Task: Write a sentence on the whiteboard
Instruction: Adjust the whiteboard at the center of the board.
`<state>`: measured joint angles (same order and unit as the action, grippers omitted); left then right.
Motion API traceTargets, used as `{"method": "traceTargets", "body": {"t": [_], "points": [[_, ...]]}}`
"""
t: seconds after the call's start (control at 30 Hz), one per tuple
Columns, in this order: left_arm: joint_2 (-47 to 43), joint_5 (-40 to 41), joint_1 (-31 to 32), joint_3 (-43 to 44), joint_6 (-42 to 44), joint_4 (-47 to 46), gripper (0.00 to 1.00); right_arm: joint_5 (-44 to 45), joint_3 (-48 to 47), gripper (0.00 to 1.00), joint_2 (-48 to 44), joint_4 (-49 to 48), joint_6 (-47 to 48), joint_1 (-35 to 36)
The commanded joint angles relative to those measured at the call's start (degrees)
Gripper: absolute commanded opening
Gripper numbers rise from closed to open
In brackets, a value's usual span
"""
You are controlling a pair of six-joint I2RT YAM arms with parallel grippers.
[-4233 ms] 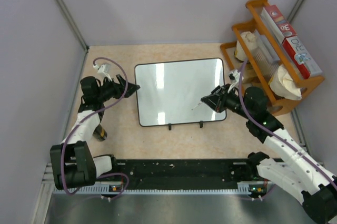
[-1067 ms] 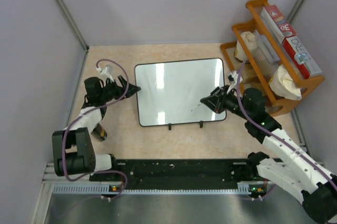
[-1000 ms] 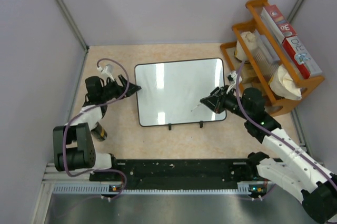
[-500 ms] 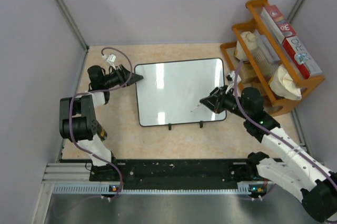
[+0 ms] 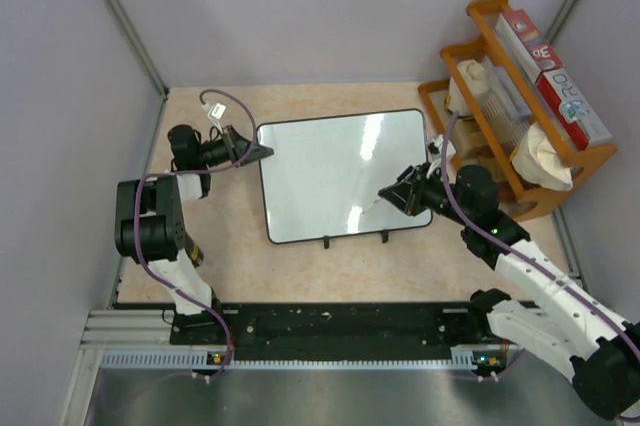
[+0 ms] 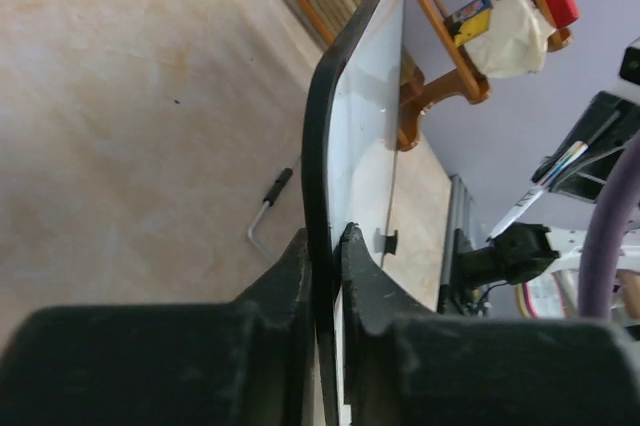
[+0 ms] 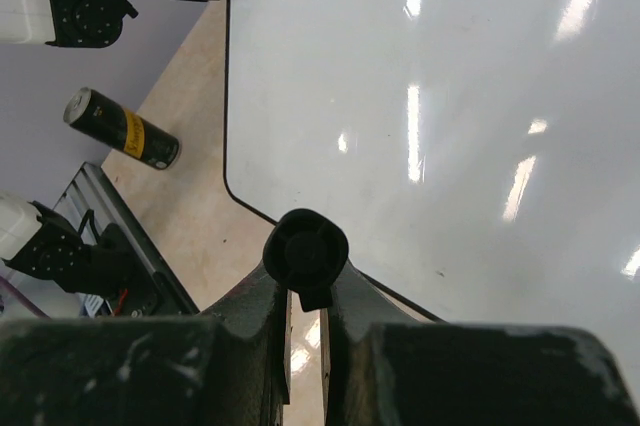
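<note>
The whiteboard (image 5: 340,176) stands at a slant on the table, glossy white with a thin black frame and blank. My left gripper (image 5: 262,152) is shut on its upper-left corner; in the left wrist view the black frame edge (image 6: 318,146) runs between the left gripper's (image 6: 325,241) two fingers. My right gripper (image 5: 395,196) hovers over the board's right part, shut on a marker whose thin tip (image 5: 369,208) points down at the surface. In the right wrist view the marker's black end (image 7: 305,251) sits clamped in the right gripper (image 7: 307,291) above the whiteboard (image 7: 450,96).
An orange wooden rack (image 5: 520,96) with boxes and bags stands at the right, close to the right arm. A black-and-yellow cylinder (image 7: 120,128) lies left of the board near the left arm. A bent metal rod of the board's stand lies on the table. A black rail (image 5: 330,321) runs along the near edge.
The left gripper moved up along the board's left edge to its upper corner and shut on the frame. The board has turned slightly. The right gripper has hardly moved.
</note>
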<state>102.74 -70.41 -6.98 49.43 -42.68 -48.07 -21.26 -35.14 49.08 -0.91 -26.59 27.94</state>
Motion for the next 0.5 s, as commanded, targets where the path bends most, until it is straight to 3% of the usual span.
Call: {"method": "traceTargets", "body": {"t": [0.0, 0.33, 0.47], "points": [[-1.0, -3.5, 0.8, -1.9, 3.0, -2.1, 0.02, -1.6, -2.2, 0.0, -0.1, -3.1, 0.3, -0.3], [-5.9, -1.5, 0.7, -5.7, 18.1, 16.6, 0.0, -2.8, -2.1, 0.0, -0.7, -3.6, 0.7, -0.4], [-7.3, -1.7, 0.8, -7.5, 20.1, 17.0, 0.0, -4.0, -2.5, 0.0, -0.4, -3.5, 0.9, -0.5]]}}
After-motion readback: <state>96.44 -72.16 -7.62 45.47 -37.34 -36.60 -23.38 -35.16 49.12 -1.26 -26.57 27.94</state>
